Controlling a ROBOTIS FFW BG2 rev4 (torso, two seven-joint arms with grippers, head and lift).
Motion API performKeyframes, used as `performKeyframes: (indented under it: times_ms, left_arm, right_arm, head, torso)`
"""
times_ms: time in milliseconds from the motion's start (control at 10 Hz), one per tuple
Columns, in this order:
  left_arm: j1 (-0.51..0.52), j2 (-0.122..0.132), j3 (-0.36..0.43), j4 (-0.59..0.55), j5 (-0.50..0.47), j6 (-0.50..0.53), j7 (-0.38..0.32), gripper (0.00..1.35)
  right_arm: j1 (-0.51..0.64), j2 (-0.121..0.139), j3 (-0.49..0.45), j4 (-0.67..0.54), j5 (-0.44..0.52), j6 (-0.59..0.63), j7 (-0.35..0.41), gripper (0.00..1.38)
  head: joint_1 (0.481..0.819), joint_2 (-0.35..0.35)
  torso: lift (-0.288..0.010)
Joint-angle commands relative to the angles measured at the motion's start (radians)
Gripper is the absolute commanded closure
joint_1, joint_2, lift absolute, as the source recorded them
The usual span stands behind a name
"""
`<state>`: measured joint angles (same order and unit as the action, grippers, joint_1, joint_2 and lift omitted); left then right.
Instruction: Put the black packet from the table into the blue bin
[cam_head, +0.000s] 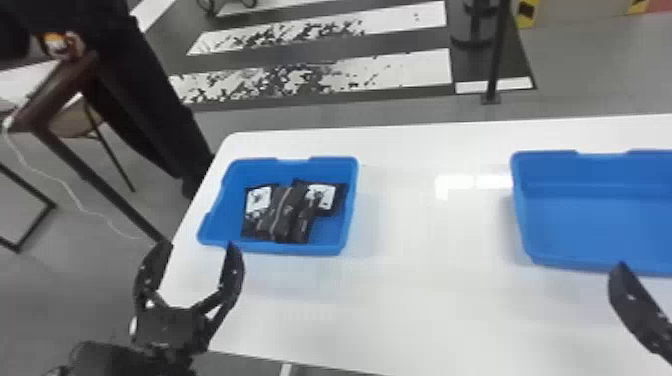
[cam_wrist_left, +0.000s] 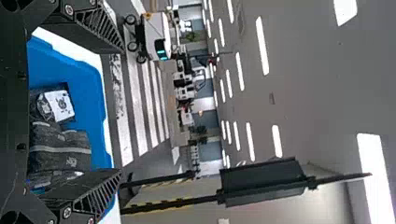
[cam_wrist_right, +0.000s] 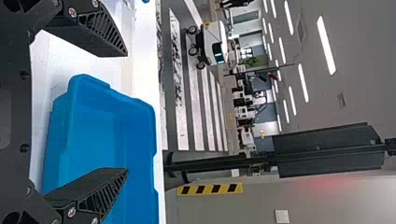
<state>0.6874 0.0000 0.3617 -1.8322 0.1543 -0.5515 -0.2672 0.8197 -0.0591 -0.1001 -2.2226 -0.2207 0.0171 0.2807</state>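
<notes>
Left fingers (cam_head: 233, 272): parted, empty.
Right fingers (cam_head: 631, 301): parted too.
Black packets (cam_head: 282, 212): overlapping in the blue bin (cam_head: 320, 248); lowering carelessly, we could drag several.

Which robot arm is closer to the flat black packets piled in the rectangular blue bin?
The left. Its gripper hovers by the near left corner of the bin holding the packets; the right gripper is farther away, by the other blue bin.
</notes>
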Motion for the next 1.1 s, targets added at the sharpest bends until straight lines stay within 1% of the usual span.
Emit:
performKeyframes:
  times_ms: [0, 100, 300, 500, 700, 1000]
  left_arm:
    - [0.032, -0.003, -0.067, 0.0, 0.057, -0.047, 0.039, 0.13]
    - [0.037, -0.003, -0.126, 0.0, 0.099, -0.052, 0.066, 0.13]
    - [0.039, -0.003, -0.198, 0.0, 0.153, -0.05, 0.085, 0.13]
    - [0.039, 0.0, -0.216, 0.0, 0.173, -0.033, 0.088, 0.13]
    - [0.039, 0.005, -0.222, 0.0, 0.173, -0.035, 0.088, 0.13]
    - [0.039, 0.003, -0.224, 0.0, 0.179, -0.038, 0.088, 0.13]
  right_arm:
    - [-0.002, 0.002, 0.0, 0.0, 0.003, 0.0, 0.0, 0.14]
    - [-0.005, 0.004, 0.0, 0.0, 0.001, 0.0, 0.0, 0.14]
    - [-0.01, 0.005, 0.0, 0.005, 0.001, -0.007, 0.0, 0.14]
    - [-0.01, 0.007, -0.002, 0.01, -0.007, -0.01, 0.0, 0.14]
    - [-0.012, 0.007, -0.002, 0.015, -0.005, -0.01, 0.0, 0.14]
    - [-0.015, 0.007, -0.002, 0.012, -0.005, -0.01, 0.0, 0.14]
  head:
    - [0.695, 0.263]
    - [0.695, 0.257]
    - [0.695, 0.212]
    - [0.695, 0.174]
    - [0.695, 0.165]
    - [0.695, 0.159]
  torso:
    - [-0.11]
    - [-0.11]
    - [-0.11]
    - [-0.11]
    - [-0.11]
    - [-0.11]
